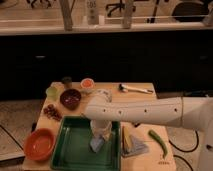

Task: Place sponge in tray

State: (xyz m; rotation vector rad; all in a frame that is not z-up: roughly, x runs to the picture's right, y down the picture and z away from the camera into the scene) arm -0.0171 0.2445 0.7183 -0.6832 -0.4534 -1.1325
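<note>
As it hangs over the tray (70, 146), the hand (100, 136) clamps the sponge (96, 144).

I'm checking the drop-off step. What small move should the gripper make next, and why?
Probably open the gripper and let go. It hangs shut on the sponge, which appears to sit low over the floor of the tray, well inside its rim.

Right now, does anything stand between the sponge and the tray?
Nothing visible does. The gripper, shut on the sponge, hangs directly over the tray, with only green tray floor showing around the sponge.
</note>
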